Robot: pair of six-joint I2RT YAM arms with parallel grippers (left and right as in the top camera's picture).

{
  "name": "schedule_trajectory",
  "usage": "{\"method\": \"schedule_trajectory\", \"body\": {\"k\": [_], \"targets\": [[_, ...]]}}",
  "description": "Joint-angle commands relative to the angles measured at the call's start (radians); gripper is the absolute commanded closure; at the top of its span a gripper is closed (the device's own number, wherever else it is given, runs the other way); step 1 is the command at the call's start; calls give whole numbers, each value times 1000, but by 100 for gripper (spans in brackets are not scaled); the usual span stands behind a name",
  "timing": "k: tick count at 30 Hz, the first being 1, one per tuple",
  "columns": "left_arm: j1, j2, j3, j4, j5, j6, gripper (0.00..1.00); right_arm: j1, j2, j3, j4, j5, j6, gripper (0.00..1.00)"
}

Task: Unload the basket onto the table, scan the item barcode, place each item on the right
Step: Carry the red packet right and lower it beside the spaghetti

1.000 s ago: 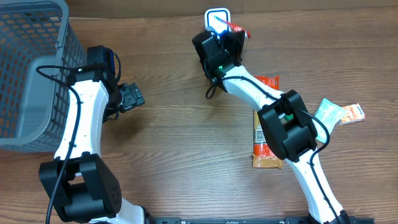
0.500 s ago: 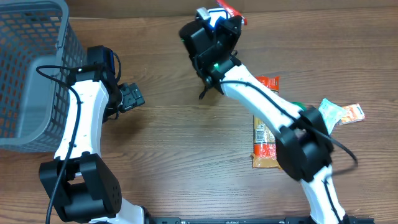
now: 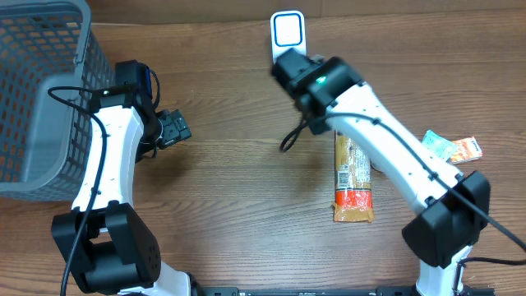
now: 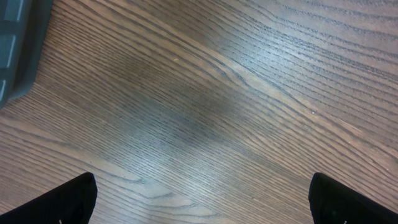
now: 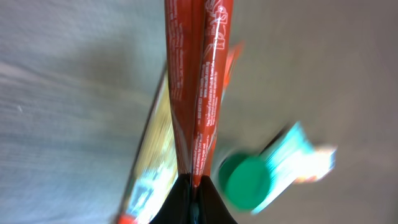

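Grey basket (image 3: 90,57) far left; white scanner (image 3: 288,30) top centre; orange packet (image 3: 353,177) lower right

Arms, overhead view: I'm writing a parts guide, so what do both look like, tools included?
The left arm and right arm have white links with bulky black joints. A thin black cable runs along each. The right wrist shows a green light. The left tool is black and blocky; the right tool is black at its tips too.

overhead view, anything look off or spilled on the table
Nothing stands out. The snack pack lies flat, a small packet sits askew to its right, and the basket stands upright. No spill or tear visible.
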Motion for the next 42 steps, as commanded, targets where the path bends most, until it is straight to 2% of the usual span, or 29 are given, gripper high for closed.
{"method": "schedule_trajectory", "body": {"k": [1, 4, 9, 20, 40, 42], "targets": [[-7, -10, 10, 1, -5, 8, 0, -44, 6, -79, -11, -175, 239, 96], [-7, -10, 10, 1, -5, 8, 0, -65, 6, -136, -2, -183, 308, 96], [-7, -10, 10, 1, -5, 8, 0, -66, 6, -204, 29, -245, 317, 96], [-7, -10, 10, 1, -5, 8, 0, -73, 6, -350, 130, -242, 361, 96], [-7, -10, 10, 1, -5, 8, 0, -110, 6, -471, 198, -196, 396, 96], [-7, -10, 10, 1, -5, 8, 0, -109, 6, -472, 198, -197, 397, 94]]}}
